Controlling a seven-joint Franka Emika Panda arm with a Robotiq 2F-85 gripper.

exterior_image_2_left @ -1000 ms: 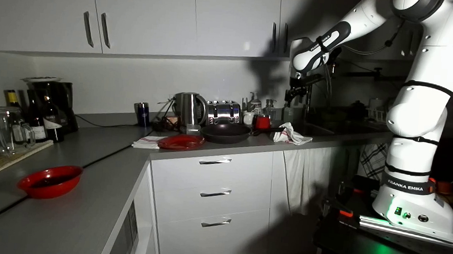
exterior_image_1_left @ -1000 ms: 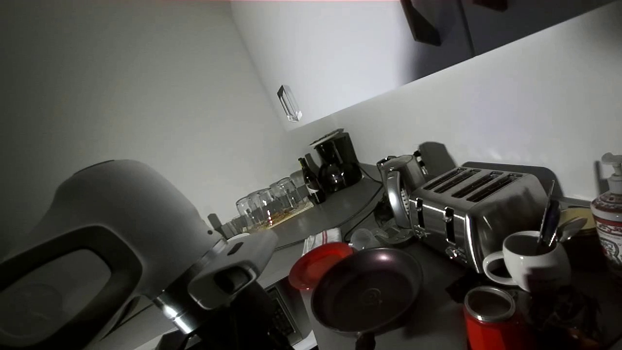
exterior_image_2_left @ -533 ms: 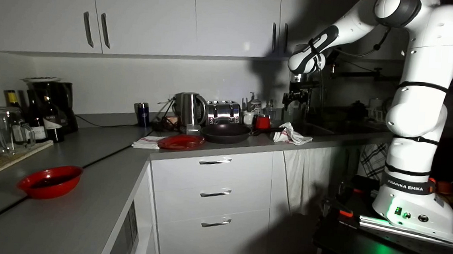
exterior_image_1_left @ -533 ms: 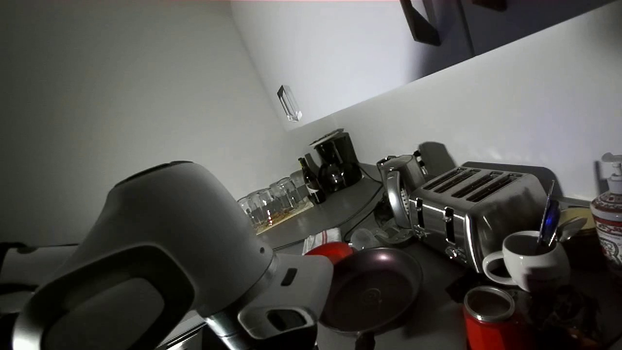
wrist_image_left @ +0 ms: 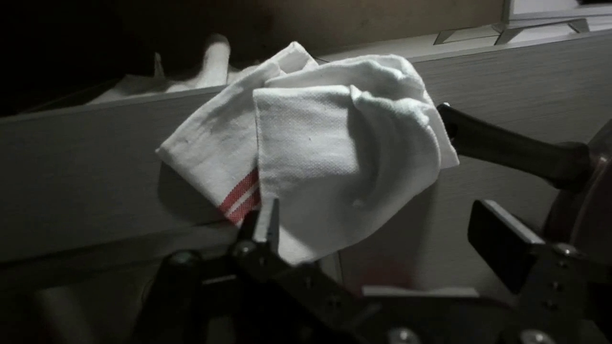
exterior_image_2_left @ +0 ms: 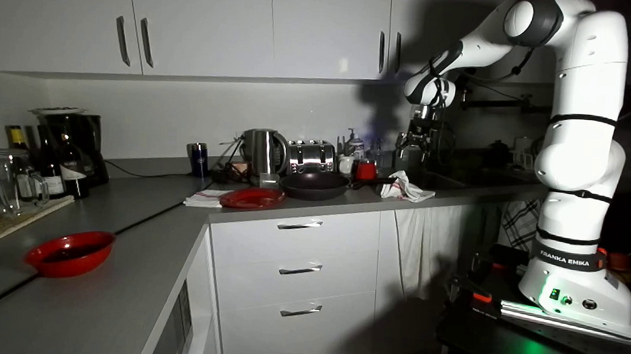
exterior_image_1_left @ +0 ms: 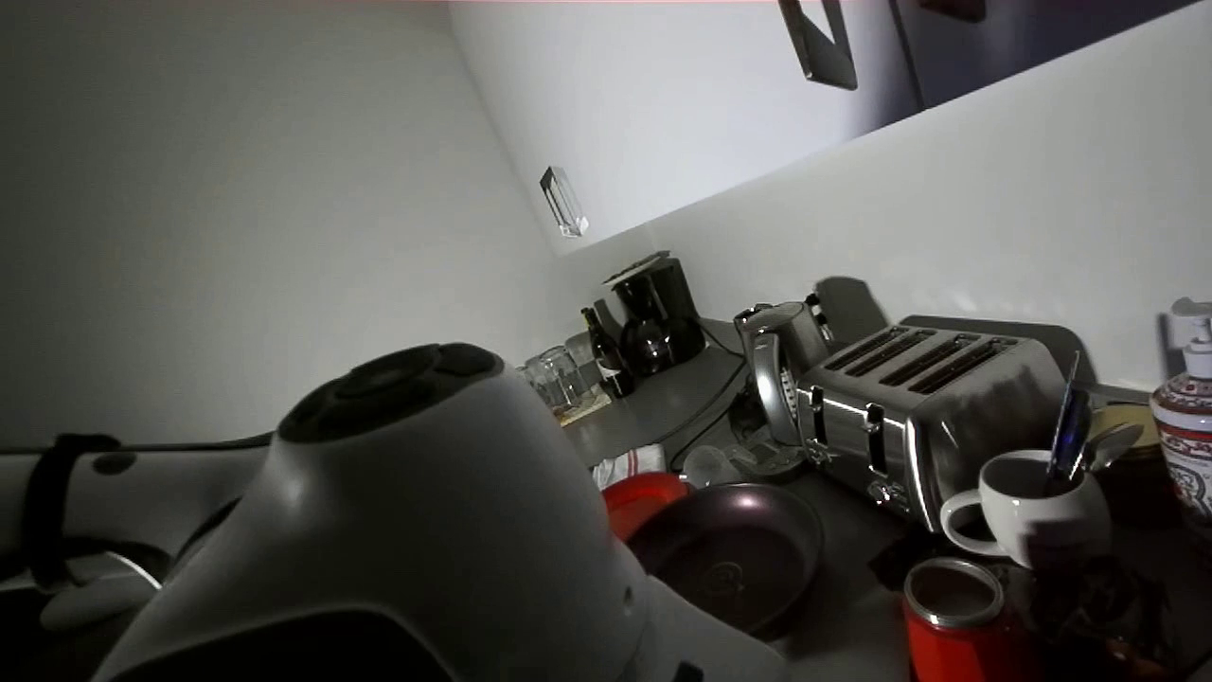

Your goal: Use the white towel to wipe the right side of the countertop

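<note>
Towel (exterior_image_2_left: 406, 190): we see one, crumpled, and before it, left to right on the countertop (exterior_image_2_left: 135, 286), one each of red bowl (exterior_image_2_left: 70, 268), folded cloth (exterior_image_2_left: 204, 198), red plate (exterior_image_2_left: 252, 197), kettle (exterior_image_2_left: 260, 150), toaster (exterior_image_2_left: 312, 155) and pan (exterior_image_2_left: 315, 183). We find it beside the pan's handle (wrist_image_left: 514, 145), below the gripper (wrist_image_left: 377, 222), whose jaws stand wide apart.

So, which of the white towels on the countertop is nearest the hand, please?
The rumpled towel by the pan handle, below the hand; the folded towel lies farther off, by the red plate.
</note>
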